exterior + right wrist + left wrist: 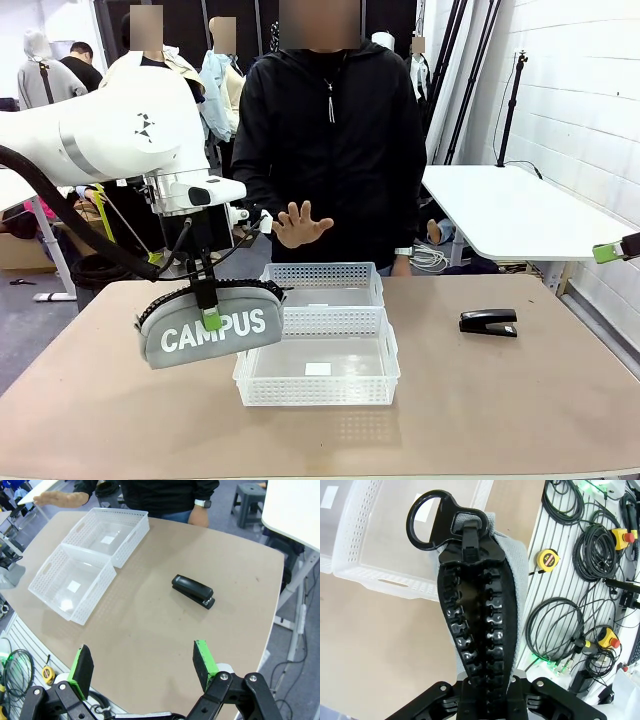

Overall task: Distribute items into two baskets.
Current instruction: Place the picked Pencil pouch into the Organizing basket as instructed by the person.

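My left gripper [208, 302] is shut on the top zipper edge of the grey "CAMPUS" fabric piece [210, 336], which hangs above the table just left of the near basket [318, 391]. In the left wrist view the fabric piece's black zipper [475, 620] runs up from my left gripper [487, 687], with a basket [380, 582] beyond it. The far basket [322, 272] touches the near one. The black stapler [488, 322] lies on the table to the right. My right gripper [143, 667] is open, high up at the right table edge, well short of the stapler [193, 591].
A person stands at the far side with an open hand [300, 224] raised above the table behind the far basket. The baskets [97, 599] [132, 540] lie side by side in the right wrist view. A white table [520, 215] stands at the back right.
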Available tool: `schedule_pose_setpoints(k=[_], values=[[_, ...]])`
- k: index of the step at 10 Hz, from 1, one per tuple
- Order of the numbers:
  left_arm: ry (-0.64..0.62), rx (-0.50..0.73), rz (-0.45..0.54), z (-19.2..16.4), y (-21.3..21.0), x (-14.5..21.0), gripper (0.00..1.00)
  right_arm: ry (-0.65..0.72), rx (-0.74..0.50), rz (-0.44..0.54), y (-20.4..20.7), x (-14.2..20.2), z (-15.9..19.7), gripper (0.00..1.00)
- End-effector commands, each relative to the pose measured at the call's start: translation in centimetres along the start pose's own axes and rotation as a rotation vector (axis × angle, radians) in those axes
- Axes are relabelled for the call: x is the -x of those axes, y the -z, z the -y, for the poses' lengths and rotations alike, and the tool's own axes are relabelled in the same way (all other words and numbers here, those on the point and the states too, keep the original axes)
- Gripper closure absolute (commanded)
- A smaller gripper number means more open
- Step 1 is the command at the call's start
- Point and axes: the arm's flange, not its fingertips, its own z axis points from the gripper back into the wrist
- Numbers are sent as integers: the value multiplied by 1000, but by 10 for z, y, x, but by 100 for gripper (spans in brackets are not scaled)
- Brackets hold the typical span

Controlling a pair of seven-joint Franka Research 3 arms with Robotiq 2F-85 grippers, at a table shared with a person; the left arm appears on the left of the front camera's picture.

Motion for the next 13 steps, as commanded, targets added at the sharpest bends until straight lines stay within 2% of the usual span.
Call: schedule_pose_setpoints(k=[1, 13], values=[[0, -5, 2, 0, -2, -1, 85, 13, -17, 6, 1, -1, 0, 0], [0, -5, 2, 0, -2, -1, 85, 13, -17, 6, 1, -1, 0, 0]])
